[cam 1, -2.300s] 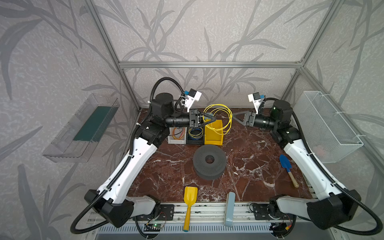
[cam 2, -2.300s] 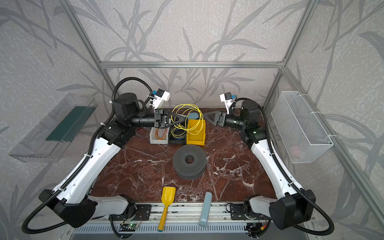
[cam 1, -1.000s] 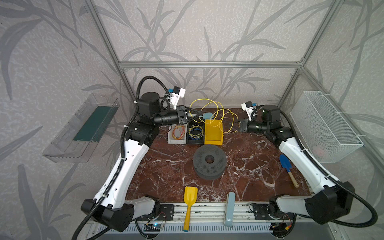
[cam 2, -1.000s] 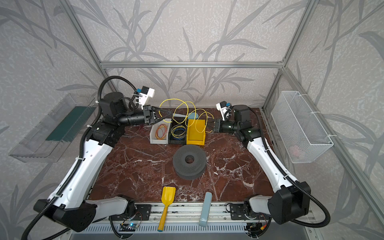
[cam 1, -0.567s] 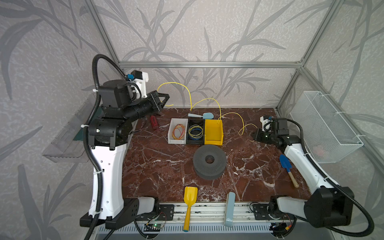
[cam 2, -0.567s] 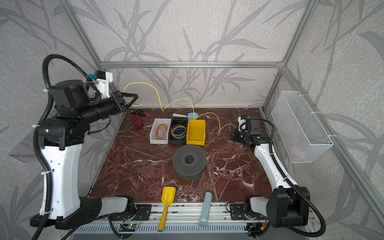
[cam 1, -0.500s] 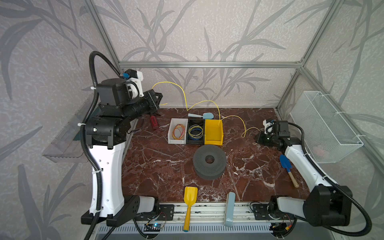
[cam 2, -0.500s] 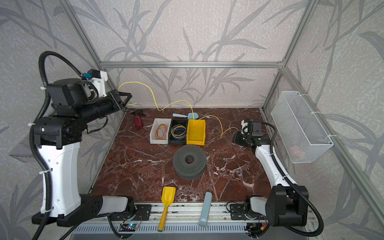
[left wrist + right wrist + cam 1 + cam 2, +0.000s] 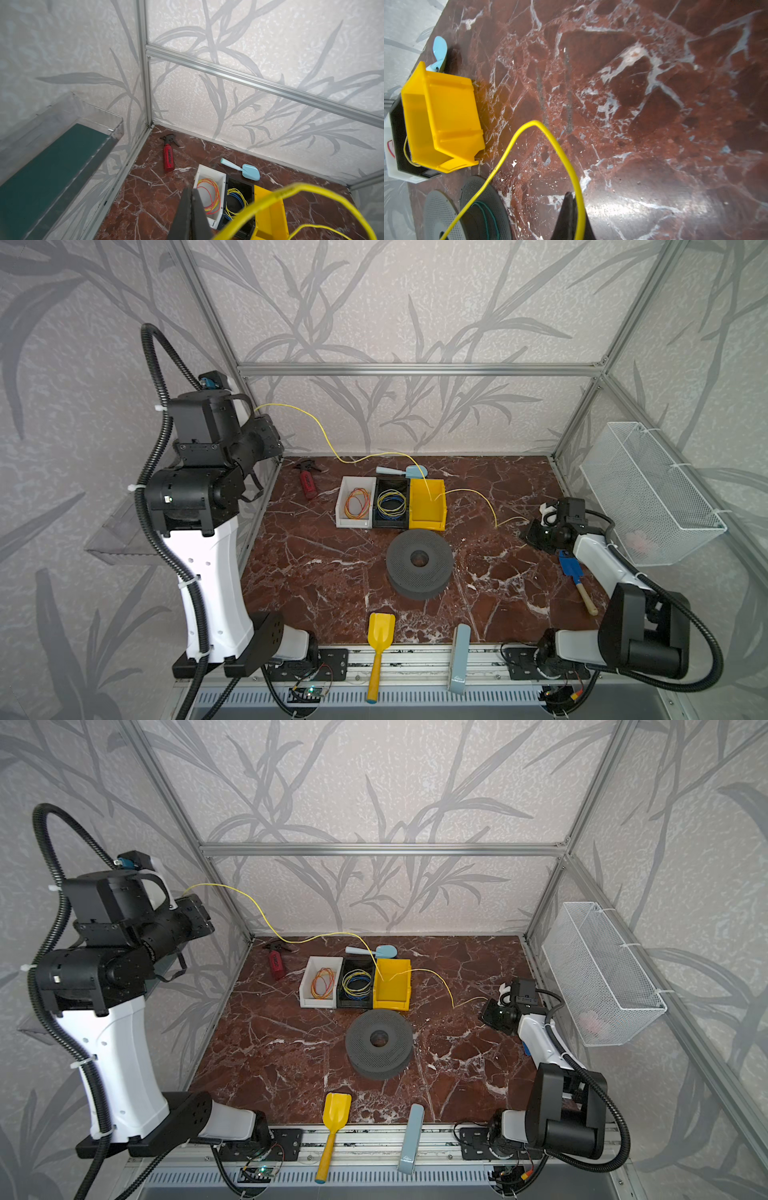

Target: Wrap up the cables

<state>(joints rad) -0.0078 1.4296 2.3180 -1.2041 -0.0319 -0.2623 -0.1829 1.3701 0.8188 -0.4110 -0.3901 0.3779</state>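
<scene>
The cable (image 9: 324, 435) (image 9: 257, 915) is one thin yellow wire, drawn out in a long slack line. It starts at my left gripper (image 9: 266, 427) (image 9: 198, 915), which is raised by the back-left post and shut on the cable. The cable sags to the table, dips at the yellow bin (image 9: 428, 506) and ends at my right gripper (image 9: 532, 531) (image 9: 491, 1011), low on the right. In the left wrist view the cable (image 9: 311, 188) arcs beside the closed gripper (image 9: 190, 189). In the right wrist view the cable (image 9: 550, 137) runs along the closed gripper (image 9: 569, 195).
A dark grey spool (image 9: 419, 568) stands mid-table. Behind it are a white bin (image 9: 347, 522) of red-orange wire and a black bin (image 9: 376, 506) of blue-yellow wire. A red tool (image 9: 307, 485), pale blue scoop (image 9: 409, 471), yellow scoop (image 9: 380, 639) and blue scoop (image 9: 571, 572) lie about. A wire basket (image 9: 648, 489) hangs on the right.
The left gripper rose and swung back left, the right gripper dropped to the right, and the looped cable between them was pulled out into a long line.
</scene>
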